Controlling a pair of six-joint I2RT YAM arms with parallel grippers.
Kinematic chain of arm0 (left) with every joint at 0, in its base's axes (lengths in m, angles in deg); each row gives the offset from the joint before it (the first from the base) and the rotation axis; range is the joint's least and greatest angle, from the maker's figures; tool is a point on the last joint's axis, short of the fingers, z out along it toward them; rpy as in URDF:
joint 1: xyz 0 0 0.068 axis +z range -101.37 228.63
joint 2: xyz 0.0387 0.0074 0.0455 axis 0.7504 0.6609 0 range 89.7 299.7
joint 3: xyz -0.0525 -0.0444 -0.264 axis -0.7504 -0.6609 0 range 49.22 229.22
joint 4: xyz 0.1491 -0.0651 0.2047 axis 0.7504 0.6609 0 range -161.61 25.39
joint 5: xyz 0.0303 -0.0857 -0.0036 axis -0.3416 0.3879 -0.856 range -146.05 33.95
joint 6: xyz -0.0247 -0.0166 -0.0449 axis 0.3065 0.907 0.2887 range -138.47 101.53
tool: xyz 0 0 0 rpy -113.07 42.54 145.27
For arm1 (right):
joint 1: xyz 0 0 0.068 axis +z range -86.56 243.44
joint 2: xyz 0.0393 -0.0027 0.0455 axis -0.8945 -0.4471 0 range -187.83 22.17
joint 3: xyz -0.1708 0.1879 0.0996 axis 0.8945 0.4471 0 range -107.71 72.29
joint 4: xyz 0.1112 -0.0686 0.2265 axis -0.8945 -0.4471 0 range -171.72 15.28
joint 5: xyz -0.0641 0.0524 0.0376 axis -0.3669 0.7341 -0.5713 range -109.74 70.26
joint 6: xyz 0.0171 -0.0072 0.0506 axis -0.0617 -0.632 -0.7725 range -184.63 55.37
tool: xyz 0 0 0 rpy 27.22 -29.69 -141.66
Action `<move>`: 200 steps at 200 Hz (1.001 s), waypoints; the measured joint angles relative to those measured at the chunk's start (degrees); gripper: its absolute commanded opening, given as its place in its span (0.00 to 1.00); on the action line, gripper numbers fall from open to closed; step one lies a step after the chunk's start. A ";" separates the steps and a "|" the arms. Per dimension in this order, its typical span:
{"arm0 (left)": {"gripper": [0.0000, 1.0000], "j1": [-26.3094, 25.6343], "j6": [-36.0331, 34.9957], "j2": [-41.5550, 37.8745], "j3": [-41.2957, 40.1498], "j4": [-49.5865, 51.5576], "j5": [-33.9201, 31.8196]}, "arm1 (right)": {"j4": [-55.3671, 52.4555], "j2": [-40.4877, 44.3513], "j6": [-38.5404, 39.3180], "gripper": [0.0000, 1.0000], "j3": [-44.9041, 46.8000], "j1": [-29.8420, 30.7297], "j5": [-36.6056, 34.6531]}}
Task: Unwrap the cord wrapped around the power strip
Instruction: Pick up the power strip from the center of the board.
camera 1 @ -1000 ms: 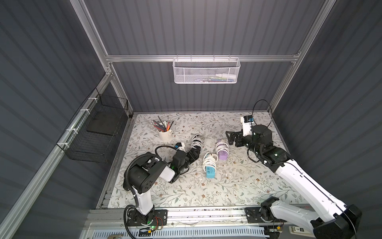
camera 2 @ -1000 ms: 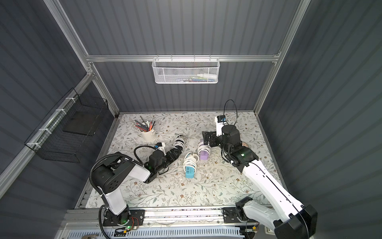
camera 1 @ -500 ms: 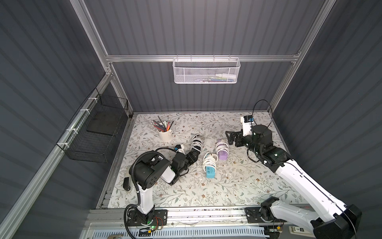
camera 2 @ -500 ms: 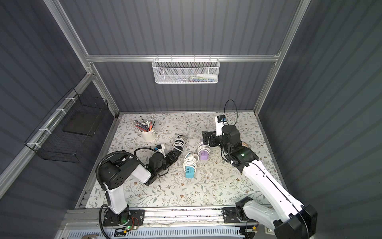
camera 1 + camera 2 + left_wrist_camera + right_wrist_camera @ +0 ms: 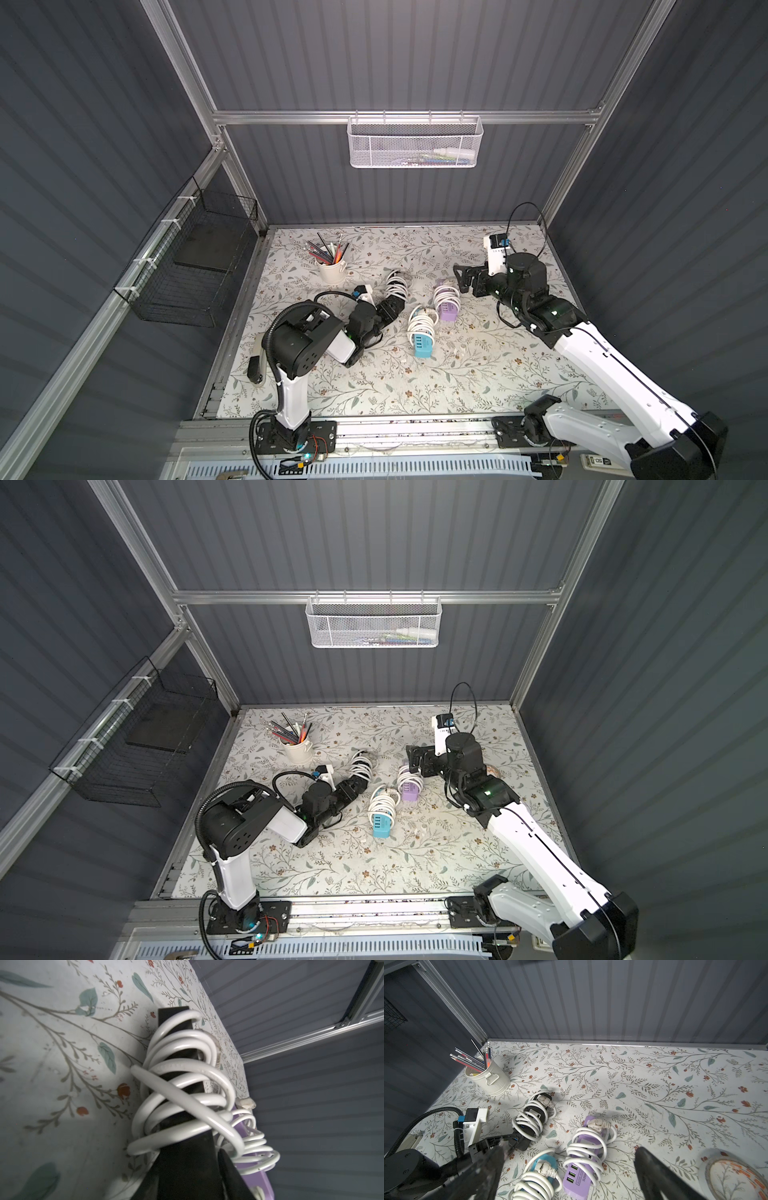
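A black power strip (image 5: 538, 1110) lies left of centre on the floral table, with a white cord (image 5: 182, 1088) coiled round it, seen in both top views (image 5: 397, 284) (image 5: 360, 766). My left gripper (image 5: 388, 309) (image 5: 187, 1178) is shut on the strip's near end, low over the table. A purple power strip (image 5: 449, 309) (image 5: 577, 1176) and a blue one (image 5: 424, 347) (image 5: 546, 1159), each wrapped in white cord, lie to the right. My right gripper (image 5: 463, 280) (image 5: 571, 1149) hangs open well above the table, holding nothing.
A cream cup of pencils (image 5: 331, 270) (image 5: 490, 1080) stands to the left of the black strip. A roll of tape (image 5: 733, 1176) lies to the right of the right gripper. A white mesh basket (image 5: 415, 143) hangs on the back wall and a black wire basket (image 5: 195, 266) on the left wall.
The left gripper has shut on the near end of the black power strip, and the left arm's elbow has swung right. The right arm has not moved.
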 measured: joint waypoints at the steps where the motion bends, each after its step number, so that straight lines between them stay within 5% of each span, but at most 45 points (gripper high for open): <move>1: 0.16 0.00 0.02 0.04 0.00 0.00 -0.04 | 0.00 0.00 -0.02 0.99 -0.02 0.00 0.00; 13: 0.00 -0.02 -0.09 0.17 0.33 0.04 -0.09 | 0.00 0.04 0.00 0.99 0.02 0.00 0.00; 54: 0.00 -0.02 -1.01 -0.35 0.76 1.81 0.20 | 0.04 0.35 0.00 0.99 0.50 0.00 0.11; 79: 0.00 -0.02 -4.39 -5.16 1.97 11.61 0.74 | 0.00 0.37 0.07 0.99 0.72 0.00 0.63; 134: 0.00 -0.02 -25.16 -21.11 18.86 51.47 2.36 | 0.07 1.84 0.44 0.99 1.16 0.00 5.03; 200: 0.00 4.07 -49.70 -24.13 40.83 77.33 12.24 | -0.11 3.50 3.08 0.99 0.79 0.00 11.19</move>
